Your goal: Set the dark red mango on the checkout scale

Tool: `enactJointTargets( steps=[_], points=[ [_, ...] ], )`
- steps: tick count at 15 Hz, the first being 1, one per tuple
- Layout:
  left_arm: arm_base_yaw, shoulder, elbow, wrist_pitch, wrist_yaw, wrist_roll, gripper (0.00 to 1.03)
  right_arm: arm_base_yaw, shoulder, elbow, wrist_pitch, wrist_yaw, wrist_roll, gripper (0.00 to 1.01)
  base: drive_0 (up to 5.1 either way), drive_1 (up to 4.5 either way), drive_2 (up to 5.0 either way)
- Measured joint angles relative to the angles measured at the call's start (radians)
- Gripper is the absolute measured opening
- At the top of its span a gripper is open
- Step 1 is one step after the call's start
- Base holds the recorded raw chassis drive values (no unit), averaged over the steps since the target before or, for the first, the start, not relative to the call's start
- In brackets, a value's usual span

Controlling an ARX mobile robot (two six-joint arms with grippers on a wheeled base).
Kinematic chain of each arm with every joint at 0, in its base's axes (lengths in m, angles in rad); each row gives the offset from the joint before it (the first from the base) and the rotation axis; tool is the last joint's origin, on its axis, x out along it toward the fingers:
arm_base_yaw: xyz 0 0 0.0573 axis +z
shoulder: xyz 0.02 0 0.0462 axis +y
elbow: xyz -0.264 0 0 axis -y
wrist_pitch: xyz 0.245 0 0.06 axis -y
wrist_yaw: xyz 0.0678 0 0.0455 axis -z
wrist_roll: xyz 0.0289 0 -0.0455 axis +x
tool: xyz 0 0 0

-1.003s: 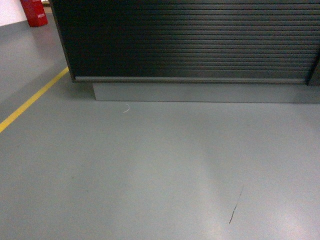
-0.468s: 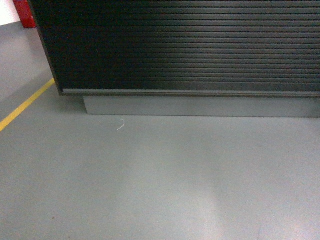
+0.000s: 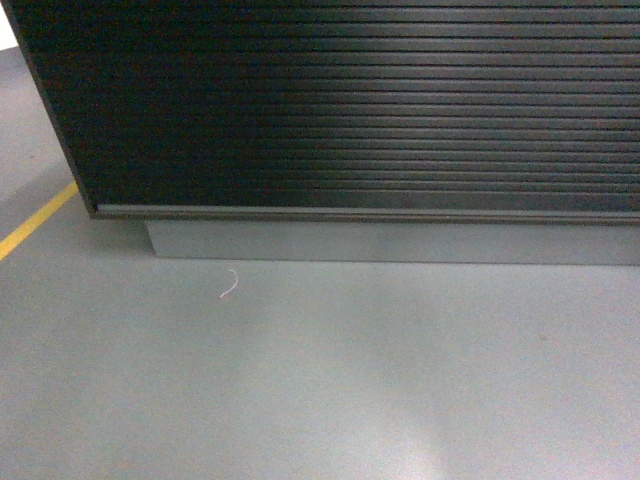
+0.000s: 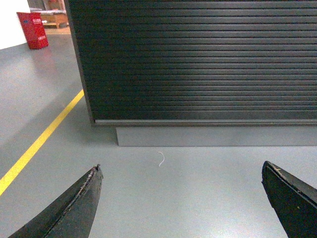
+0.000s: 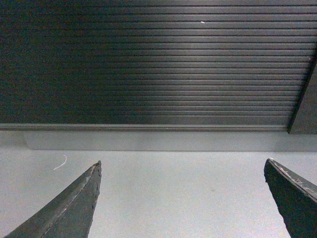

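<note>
Checkout [image 3: 360, 110]: dark ribbed front on grey plinth [image 3: 400, 243], floor [image 3: 320, 380] ahead. Left gripper [image 4: 181, 198] and right gripper [image 5: 183, 198]: fingers spread wide, holding nothing. Mango and scale out of view. Red bin [image 4: 32, 29] (lettering unreadable) beyond yellow line [image 4: 39, 141].

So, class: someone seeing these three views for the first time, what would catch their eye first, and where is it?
The checkout dominates: its dark, horizontally ribbed front fills the upper part of every view, resting on a grey plinth. Next comes the yellow floor line slanting along the left, with a red box in the far left corner of the left wrist view. A small pale curl of string lies on the grey floor just before the plinth.
</note>
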Motion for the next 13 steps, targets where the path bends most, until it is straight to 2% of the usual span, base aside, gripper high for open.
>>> enactJointTargets(
  steps=[13],
  points=[
    [0.0,0.0,0.0,0.002,0.001,0.0,0.98,0.0,0.0,0.0,-0.001,0.0,0.0,0.98,0.0,4.26,-4.2]
  ],
)
